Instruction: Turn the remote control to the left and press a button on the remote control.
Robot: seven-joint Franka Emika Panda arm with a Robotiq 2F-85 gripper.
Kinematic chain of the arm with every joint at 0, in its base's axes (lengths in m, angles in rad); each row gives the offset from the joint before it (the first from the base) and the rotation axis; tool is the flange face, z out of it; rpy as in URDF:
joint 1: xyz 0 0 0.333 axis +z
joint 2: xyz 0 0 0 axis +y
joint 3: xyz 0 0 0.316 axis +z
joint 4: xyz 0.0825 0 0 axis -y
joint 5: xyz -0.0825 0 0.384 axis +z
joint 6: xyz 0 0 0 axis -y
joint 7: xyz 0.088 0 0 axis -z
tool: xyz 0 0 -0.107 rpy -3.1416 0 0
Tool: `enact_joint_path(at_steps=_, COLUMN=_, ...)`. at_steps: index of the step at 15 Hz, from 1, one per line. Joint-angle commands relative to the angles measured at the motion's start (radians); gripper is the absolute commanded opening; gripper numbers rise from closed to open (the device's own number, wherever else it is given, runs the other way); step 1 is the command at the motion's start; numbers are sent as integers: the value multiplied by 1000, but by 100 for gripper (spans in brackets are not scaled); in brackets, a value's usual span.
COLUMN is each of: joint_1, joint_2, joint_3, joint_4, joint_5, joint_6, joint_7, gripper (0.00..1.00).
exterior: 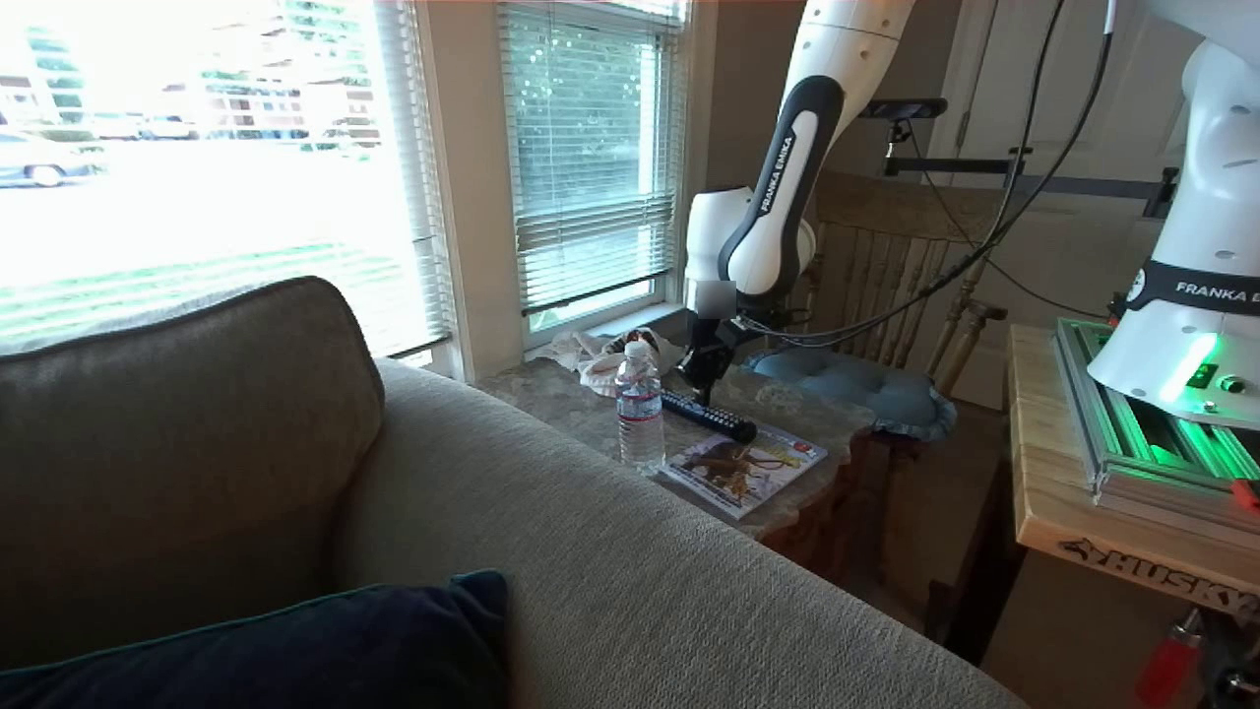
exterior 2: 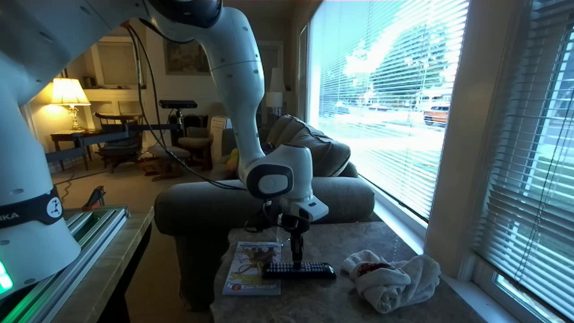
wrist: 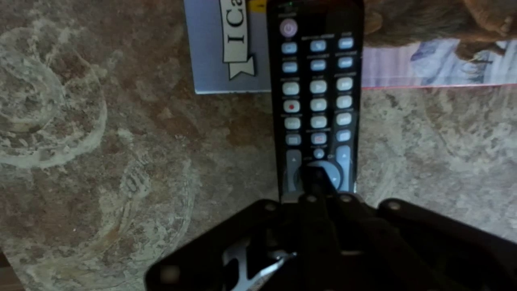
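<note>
The remote control (exterior: 724, 419) is a slim black bar lying flat on the stone-topped table. It also shows in an exterior view (exterior 2: 319, 270), with one end resting on the printed magazine (exterior 2: 251, 269). In the wrist view the remote (wrist: 305, 107) runs lengthwise, its power-button end at the top over the magazine. My gripper (wrist: 318, 178) is shut, with nothing seen between its fingers. Its fingertips are at the round pad of the remote and cover part of it. In both exterior views the gripper (exterior: 703, 396) points down onto the remote's middle. Whether a button is pressed cannot be told.
A clear water bottle (exterior: 641, 418) stands beside the remote and magazine, near the sofa arm (exterior: 591, 551). A bundled white cloth (exterior 2: 390, 285) lies past the remote's other end, toward the window. A wooden chair (exterior: 886, 226) stands behind the table.
</note>
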Motion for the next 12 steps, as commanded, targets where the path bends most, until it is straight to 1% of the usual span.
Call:
enact_joint_path(at_steps=1, joint_1=-21, joint_2=-61, joint_3=22, joint_4=-46, joint_5=28, joint_6=-15, joint_7=-32, gripper=0)
enact_joint_path(at_steps=7, joint_1=-62, joint_2=-159, joint_3=46, joint_4=-104, joint_5=26, joint_6=-36, joint_7=-55, gripper=0)
enact_joint_path(at_steps=8, joint_1=-68, joint_2=-180, joint_3=50, joint_4=-115, joint_5=28, joint_6=-46, joint_7=-56, gripper=26)
enact_joint_path(at_steps=9, joint_1=-77, joint_2=-198, joint_3=57, joint_4=-125, joint_5=28, joint_6=-51, joint_7=-60, gripper=27)
enact_joint_path(at_steps=11, joint_1=-96, joint_2=-231, joint_3=73, joint_4=-141, joint_5=33, joint_6=-63, joint_7=-66, gripper=40)
enact_joint_path(at_steps=12, joint_1=-101, joint_2=-244, joint_3=77, joint_4=-147, joint_5=34, joint_6=-67, joint_7=-65, gripper=47)
